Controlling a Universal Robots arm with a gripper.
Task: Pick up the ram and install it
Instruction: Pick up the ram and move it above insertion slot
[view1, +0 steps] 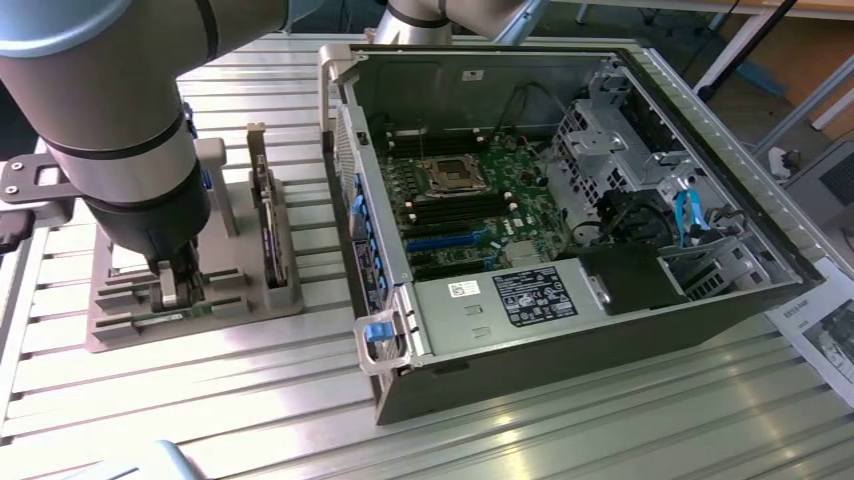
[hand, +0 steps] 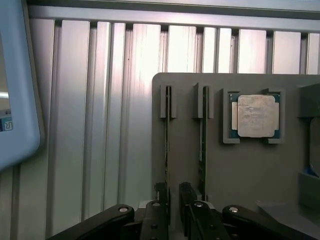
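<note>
At 9 o'clock from the computer case in the exterior view, I have my gripper with jaws apart, astride 1 ram, its long axis lying 9-to-3.

1. On the table, in the exterior view, the holder lies at 9 o'clock from the computer case.
2. Inside the case, the power supply sits at 6 o'clock from the motherboard.
3. The expansion card stands upright in the holder, at 3 o'clock from the gripper.
4. The ram stands on edge in its slot, between the parted fingers.
5. The other ram stands in the next slot, between the first one and the processor.
</note>
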